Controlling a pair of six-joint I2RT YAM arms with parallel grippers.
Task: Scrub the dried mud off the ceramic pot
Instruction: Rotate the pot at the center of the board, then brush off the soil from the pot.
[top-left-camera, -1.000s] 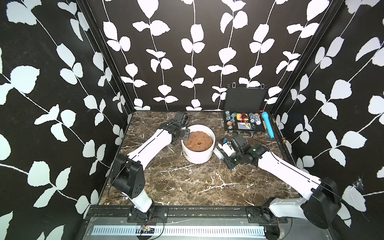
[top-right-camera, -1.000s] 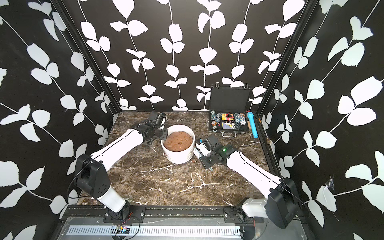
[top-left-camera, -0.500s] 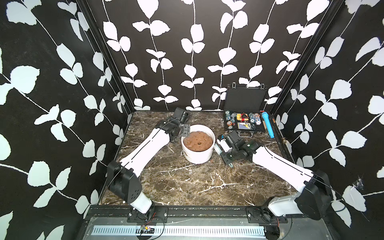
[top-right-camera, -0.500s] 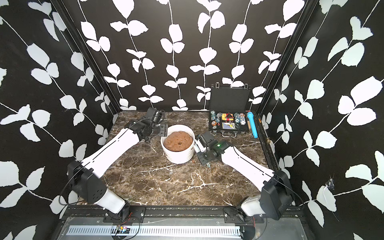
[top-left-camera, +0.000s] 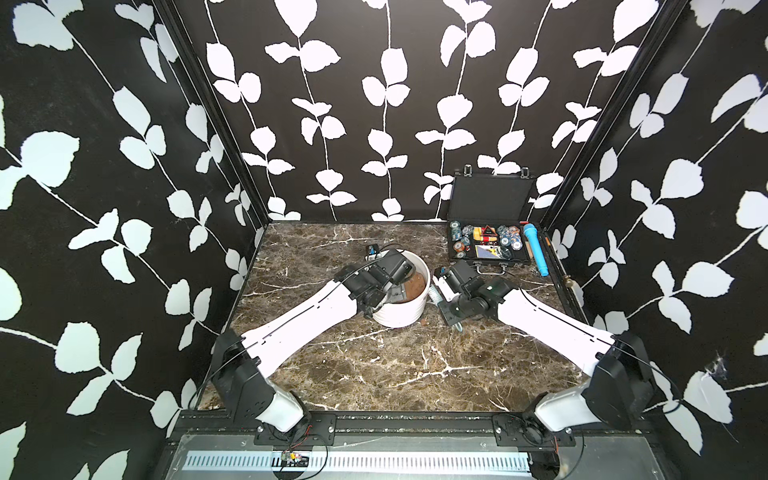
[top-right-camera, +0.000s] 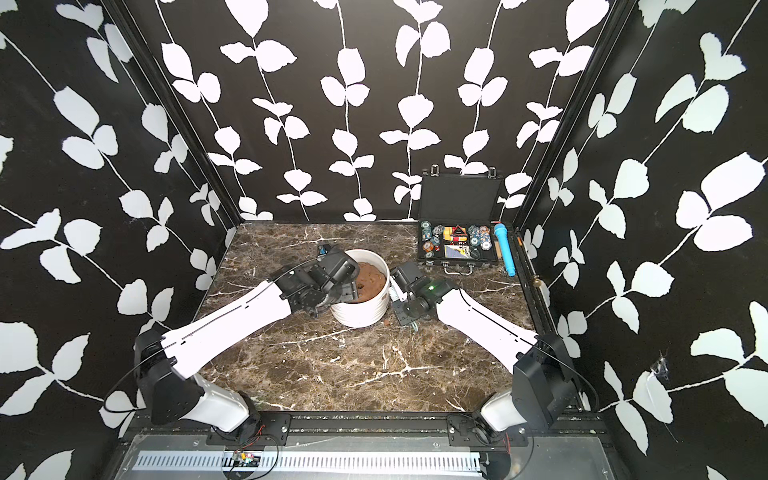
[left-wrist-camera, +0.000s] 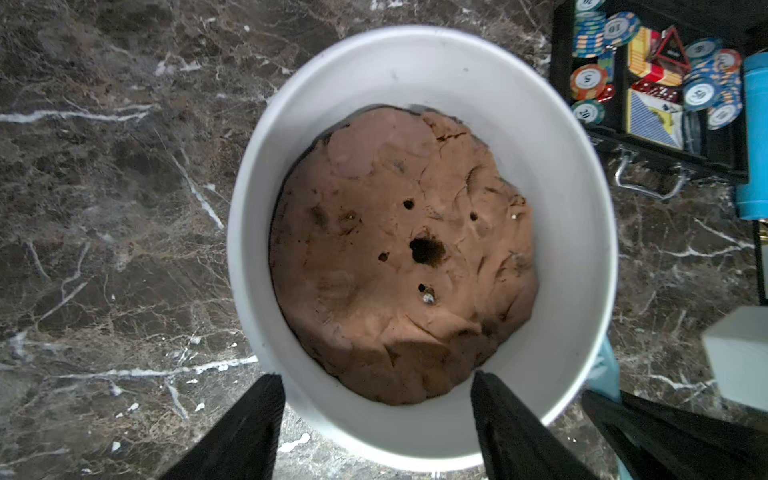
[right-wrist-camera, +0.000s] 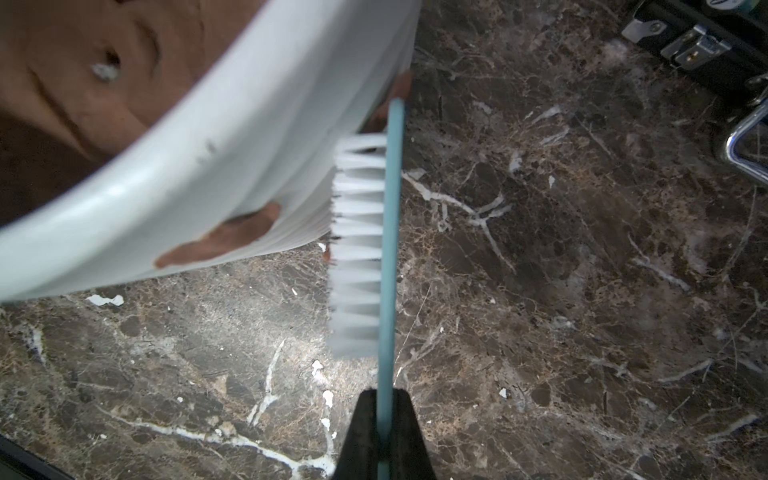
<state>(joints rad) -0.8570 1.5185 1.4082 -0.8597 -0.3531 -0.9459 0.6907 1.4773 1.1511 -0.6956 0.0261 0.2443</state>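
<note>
The white ceramic pot (top-left-camera: 401, 311) (top-right-camera: 359, 313) stands mid-table, filled by a lumpy brown mound (left-wrist-camera: 399, 249). Dried mud shows as a reddish-brown smear (right-wrist-camera: 220, 241) on its ribbed outer wall, and a smaller smear (right-wrist-camera: 400, 89) lies farther round. My left gripper (left-wrist-camera: 374, 376) hangs open over the pot's left rim (left-wrist-camera: 582, 208), with one finger (left-wrist-camera: 249, 419) outside the wall and the other finger (left-wrist-camera: 503, 419) over the inside. My right gripper (right-wrist-camera: 384, 395) is shut on a teal brush (right-wrist-camera: 388, 232). Its white bristles (right-wrist-camera: 357, 249) rest against the pot's right side (right-wrist-camera: 249, 166).
An open black case of coloured chips (top-left-camera: 486, 245) sits at the back right, with a blue cylinder (top-left-camera: 536, 255) beside it. A brown crumb lies on the marble at the pot's base.
My left gripper has opened and swung from the pot's far-left side to above its left rim. The right gripper has brought the brush in against the pot's right wall.
</note>
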